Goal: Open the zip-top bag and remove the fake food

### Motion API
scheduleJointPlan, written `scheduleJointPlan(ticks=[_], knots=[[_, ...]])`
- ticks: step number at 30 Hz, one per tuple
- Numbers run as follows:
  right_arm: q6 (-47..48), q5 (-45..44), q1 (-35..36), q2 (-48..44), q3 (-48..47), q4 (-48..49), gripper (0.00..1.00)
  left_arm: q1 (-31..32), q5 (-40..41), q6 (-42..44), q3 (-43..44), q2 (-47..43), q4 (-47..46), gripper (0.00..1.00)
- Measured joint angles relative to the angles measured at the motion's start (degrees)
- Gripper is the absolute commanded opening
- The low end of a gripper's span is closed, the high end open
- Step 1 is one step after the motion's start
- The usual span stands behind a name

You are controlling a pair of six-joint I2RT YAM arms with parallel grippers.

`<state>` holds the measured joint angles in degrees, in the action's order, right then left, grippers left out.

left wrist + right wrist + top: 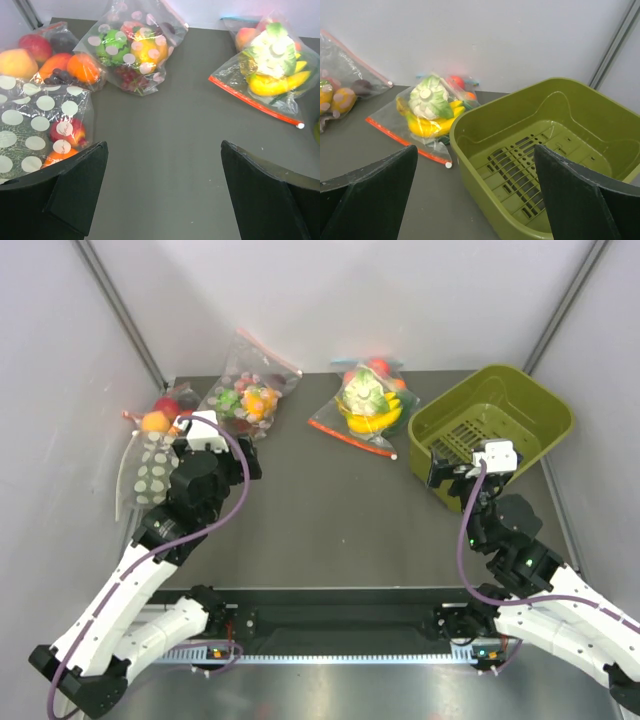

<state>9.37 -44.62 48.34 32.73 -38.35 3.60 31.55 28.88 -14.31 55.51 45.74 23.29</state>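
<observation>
1. Dark grey table (330, 530) stands between plain white walls (330, 300), with bags of toy food along its far side.
2. Left pincer (162, 195) is spread wide. Its black fingers (75, 190) stand far apart, with only bare tabletop between them, and it grips nothing.
3. Right pincer (475, 155) is opened just as wide and is also empty.
4. Zip-top bag (265, 75) lies flat on the table, ahead and well to the right of the left pincer. It is ahead and to the left of the right pincer, and neither touches it.
5. Its red-orange zip strip (255, 101) runs along the edge facing the pincers.
6. Inside the bag, yellow bananas (427, 125) lie under a pale green-and-white lettuce head (427, 97).
7. Olive-green basket (530, 100) sits directly ahead of the right pincer and slightly to its right. Its rim is just beside the bag.
8. White-dotted bag (35, 130) of fruit lies just beside the left pincer's left finger, and a second dotted bag (132, 45) lies farther ahead.
</observation>
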Motion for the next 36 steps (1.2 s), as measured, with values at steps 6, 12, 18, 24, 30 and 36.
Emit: scheduleJointPlan(ticks=[6,12,18,24,30,36], knots=[[0.04,0.02,0.00,-0.17,0.00,-0.02,0.99,0.00,1.18,-0.61,0.00,0.42,0.39,0.99],[-0.07,0.09,0.00,-0.42,0.00,-0.15,1.00,0.00,-1.66,-0.90,-1.31,1.81,-2.69,0.99],[-0.52,0.13,0.00,-0.42,0.00,-0.96,1.00,0.00,-8.63,-0.98,-4.04,12.37,-12.13,0.99],[-1.16,1.16,0.00,-0.90,0.00,-2.40,1.00,0.00,-13.68,0.61,-3.96,29.24,-24.98,0.97],[-1.64,2.82,0.00,-2.67,0.00,-3.26,1.00,-0.42,-18.03,1.64,0.92,45.38,-35.28,0.95],[-2.16,6.82,0.00,-4.35,0.00,-4.09,1.00,-1.99,-24.44,1.84,3.93,53.86,-44.87,0.95]])
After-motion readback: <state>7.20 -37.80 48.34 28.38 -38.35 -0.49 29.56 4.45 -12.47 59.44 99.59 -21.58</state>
